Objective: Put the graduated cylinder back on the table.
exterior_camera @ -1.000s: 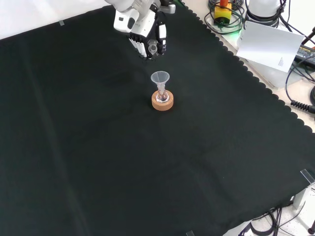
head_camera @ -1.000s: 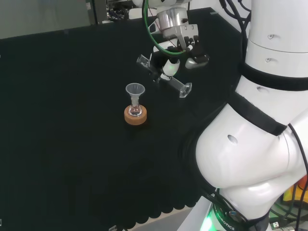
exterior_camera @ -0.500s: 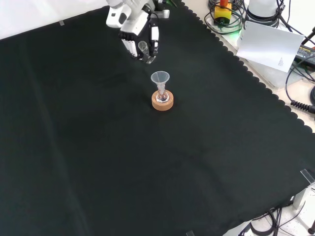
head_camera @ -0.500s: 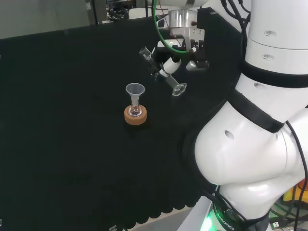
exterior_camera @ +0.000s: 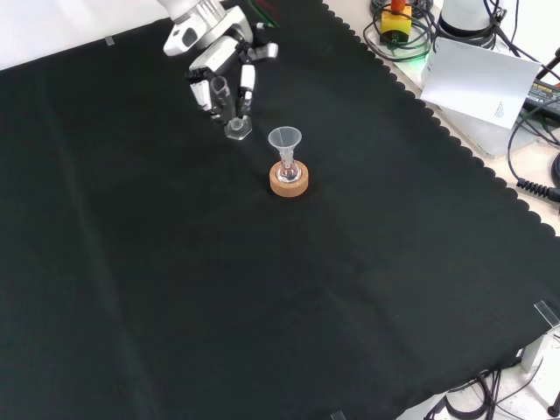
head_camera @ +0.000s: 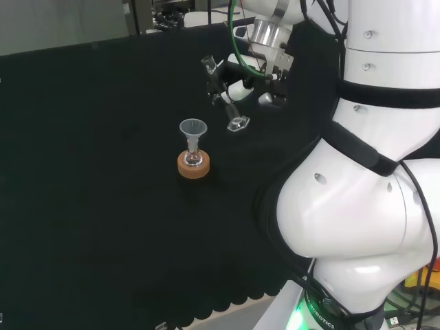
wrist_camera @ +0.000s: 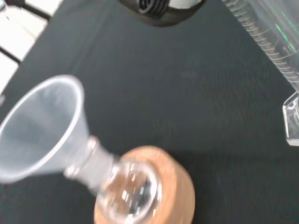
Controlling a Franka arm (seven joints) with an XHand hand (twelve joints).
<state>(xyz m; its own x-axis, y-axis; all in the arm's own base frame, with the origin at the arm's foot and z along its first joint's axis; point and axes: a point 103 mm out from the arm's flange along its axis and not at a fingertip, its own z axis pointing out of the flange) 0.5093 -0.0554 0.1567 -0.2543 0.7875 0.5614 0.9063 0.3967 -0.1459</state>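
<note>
The clear graduated cylinder [head_camera: 223,93] hangs above the cloth, tilted with its flat foot [head_camera: 238,124] low and its mouth up. The black and white hand [head_camera: 242,81] has its fingers curled round the cylinder's middle. In the front view the hand [exterior_camera: 219,66] holds the cylinder [exterior_camera: 229,109] up and left of the funnel, foot just over the cloth. The wrist view shows the cylinder's marked wall [wrist_camera: 266,37] and its foot.
A small round flask with a clear funnel [head_camera: 193,128] in its neck sits on a cork ring [head_camera: 193,166] near the cloth's middle, also cork ring [exterior_camera: 288,181] and funnel [wrist_camera: 42,126]. Cables and a white paper sheet [exterior_camera: 486,79] lie beyond the cloth's scalloped edge.
The hand has swung the cylinder from nearly lying flat to much more upright. In the front view hand and cylinder moved left and lower, away from the funnel.
</note>
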